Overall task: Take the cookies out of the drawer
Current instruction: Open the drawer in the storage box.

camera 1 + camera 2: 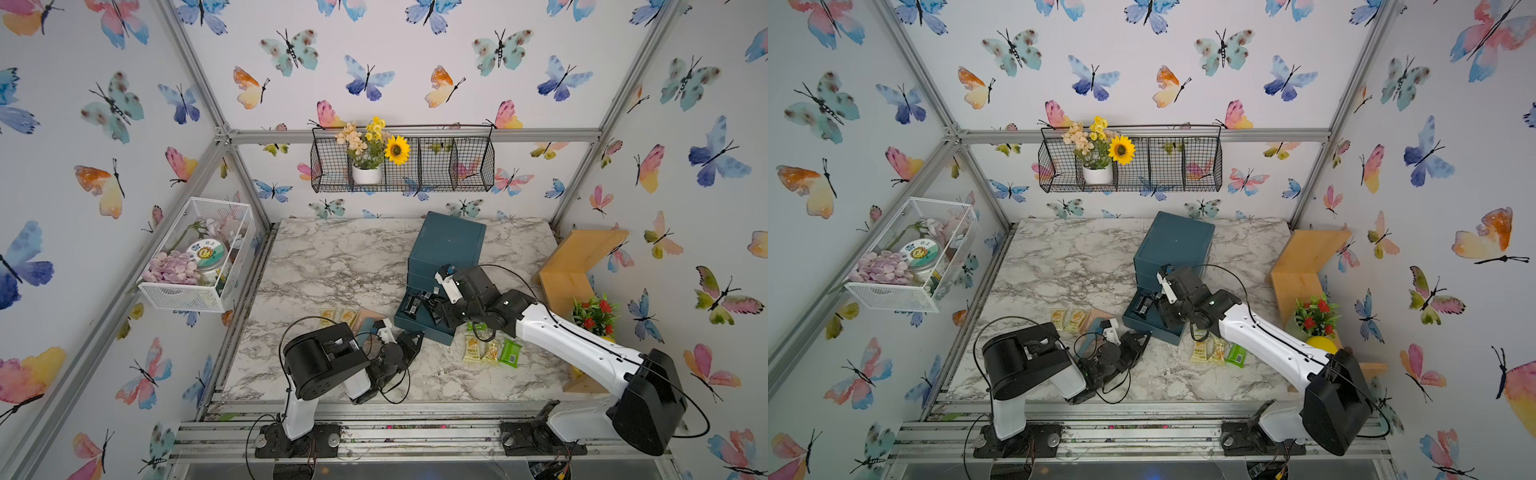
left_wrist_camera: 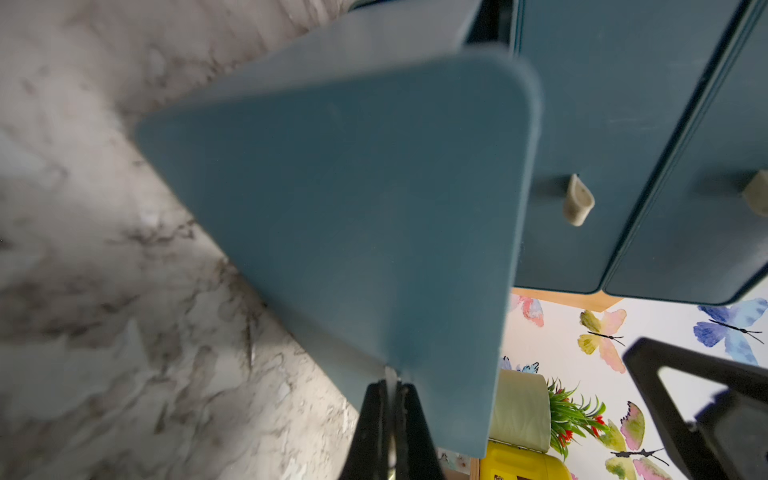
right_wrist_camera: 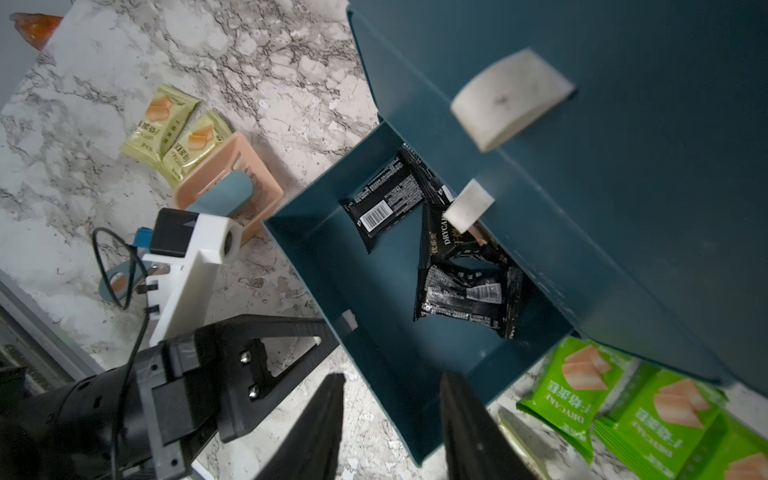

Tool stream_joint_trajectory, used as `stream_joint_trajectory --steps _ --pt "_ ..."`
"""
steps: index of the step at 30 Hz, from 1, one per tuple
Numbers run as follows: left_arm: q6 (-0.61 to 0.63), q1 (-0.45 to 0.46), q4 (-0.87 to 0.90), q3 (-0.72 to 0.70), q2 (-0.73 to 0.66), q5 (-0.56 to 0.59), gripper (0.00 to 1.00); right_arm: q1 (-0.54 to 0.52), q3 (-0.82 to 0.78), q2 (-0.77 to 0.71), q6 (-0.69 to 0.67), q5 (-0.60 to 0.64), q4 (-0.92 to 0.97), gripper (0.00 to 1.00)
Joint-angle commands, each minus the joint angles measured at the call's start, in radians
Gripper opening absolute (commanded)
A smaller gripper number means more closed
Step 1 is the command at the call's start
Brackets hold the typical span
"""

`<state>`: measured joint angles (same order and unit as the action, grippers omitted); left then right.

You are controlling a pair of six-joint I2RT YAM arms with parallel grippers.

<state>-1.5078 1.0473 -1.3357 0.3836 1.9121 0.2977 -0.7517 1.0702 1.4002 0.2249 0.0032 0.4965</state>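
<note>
Black cookies [image 3: 386, 203] lie overlapped inside the open drawer [image 3: 320, 253]; right claw [image 3: 392, 419] hangs released above its front rim, left claw [image 2: 392, 388] clenched at its front, seemingly on the pull [image 3: 348, 321]; a descent may strike the rim or snag two cookies together.

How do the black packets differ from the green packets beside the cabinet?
The black packets are dark with white print; the green packets are bright with a biscuit picture. The black packets lie inside the open drawer; the green packets lie outside it, on the table. Both are small flat wrapped packets marked DRYCAKE.
</note>
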Motion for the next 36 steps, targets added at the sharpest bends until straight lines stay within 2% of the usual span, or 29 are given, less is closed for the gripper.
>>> stream_joint_trajectory --steps 1,12,15,18,20,28,33,36 --pt "0.006 0.018 -0.043 -0.026 -0.034 0.05 0.0 -0.018 0.05 0.048 -0.052 0.024 0.054 0.46" --pt "-0.03 0.048 -0.035 -0.078 -0.065 0.085 0.0 -0.059 0.128 0.203 -0.079 0.048 0.092 0.55" --pt "-0.042 0.054 -0.045 -0.077 -0.056 0.083 0.0 -0.06 0.139 0.233 -0.119 0.057 0.1 0.56" --pt "-0.055 0.065 -0.045 -0.079 -0.052 0.084 0.0 -0.06 0.153 0.26 -0.195 0.126 0.131 0.57" --pt "-0.063 0.071 -0.043 -0.08 -0.049 0.084 0.0 -0.06 0.163 0.273 -0.256 0.164 0.143 0.59" --pt "-0.08 0.071 -0.062 -0.086 -0.03 0.088 0.0 -0.059 0.121 0.24 -0.586 0.167 0.048 0.6" --pt "-0.095 0.07 -0.068 -0.09 -0.02 0.087 0.0 -0.056 0.046 0.186 -0.888 0.09 -0.033 0.64" --pt "-0.101 0.07 -0.081 -0.094 -0.011 0.082 0.0 -0.028 0.055 0.196 -1.029 0.056 -0.005 0.65"
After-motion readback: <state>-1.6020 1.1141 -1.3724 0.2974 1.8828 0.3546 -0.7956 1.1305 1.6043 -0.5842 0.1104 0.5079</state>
